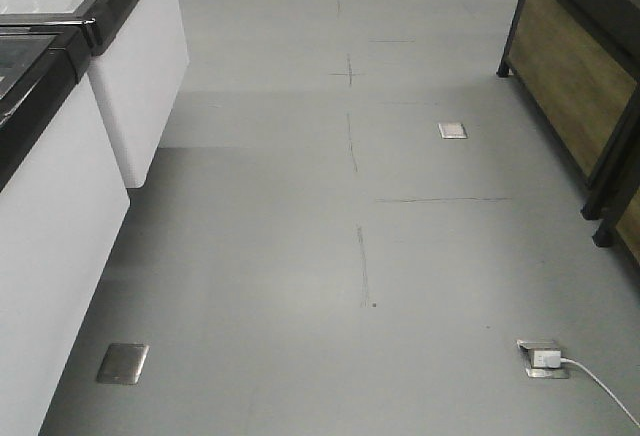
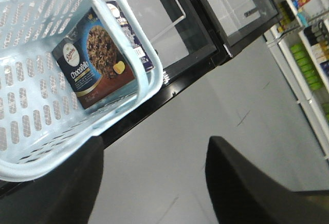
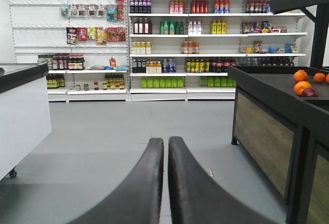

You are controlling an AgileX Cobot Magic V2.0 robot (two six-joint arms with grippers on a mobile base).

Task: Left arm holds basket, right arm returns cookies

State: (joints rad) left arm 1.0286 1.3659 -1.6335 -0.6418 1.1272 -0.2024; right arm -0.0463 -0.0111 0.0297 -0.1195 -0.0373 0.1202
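In the left wrist view, the light blue slotted basket (image 2: 31, 106) fills the upper left. The dark navy and brown "Chocofello" cookies box (image 2: 97, 64) leans inside it against the rim. My left gripper (image 2: 154, 142) is open, its two black fingers wide apart with only grey floor between them. The left finger (image 2: 67, 183) overlaps the basket's lower rim, and I cannot tell whether they touch. In the right wrist view, my right gripper (image 3: 165, 141) is shut and empty, pointing down the aisle above the floor. Neither arm shows in the front view.
A black-framed, glass-lidded freezer (image 2: 195, 23) lies behind the basket. White freezer cabinets (image 1: 60, 226) line the left of the aisle. A wooden-panelled black stand (image 1: 580, 76) with oranges (image 3: 300, 82) is on the right. A floor socket with a white plug (image 1: 543, 359) is nearby, and stocked shelves (image 3: 180, 44) stand ahead.
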